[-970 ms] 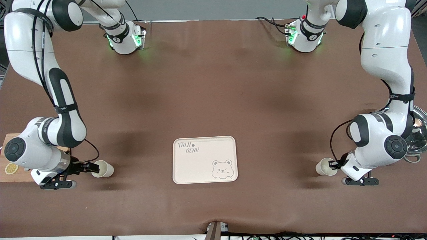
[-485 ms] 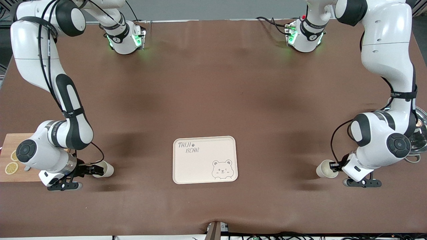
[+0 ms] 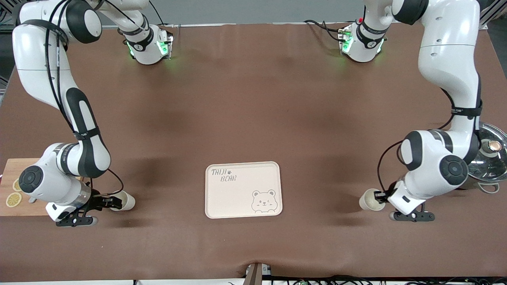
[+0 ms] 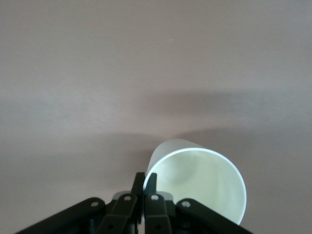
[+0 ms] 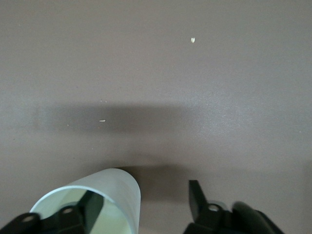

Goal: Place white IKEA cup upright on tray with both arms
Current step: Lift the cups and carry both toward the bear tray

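The cream tray (image 3: 245, 186) lies in the middle of the table, near the front camera. Two white cups are upright, one at each end. My left gripper (image 3: 379, 196) is shut on the rim of one white cup (image 3: 368, 200), with one finger inside the mouth and one outside, as the left wrist view shows for the gripper (image 4: 145, 183) and the cup (image 4: 195, 187). My right gripper (image 3: 115, 202) is open at the other cup (image 3: 126, 200). In the right wrist view the gripper (image 5: 144, 202) has one finger inside that cup (image 5: 112, 192) and the other well outside it.
A wooden cutting board (image 3: 23, 170) with lemon slices lies at the right arm's end of the table. A metal pot with a glass lid (image 3: 489, 158) stands at the left arm's end, close to the left arm's elbow.
My left gripper has moved toward the tray, taking its cup along. My right gripper has come down a little and is now closing on its cup.
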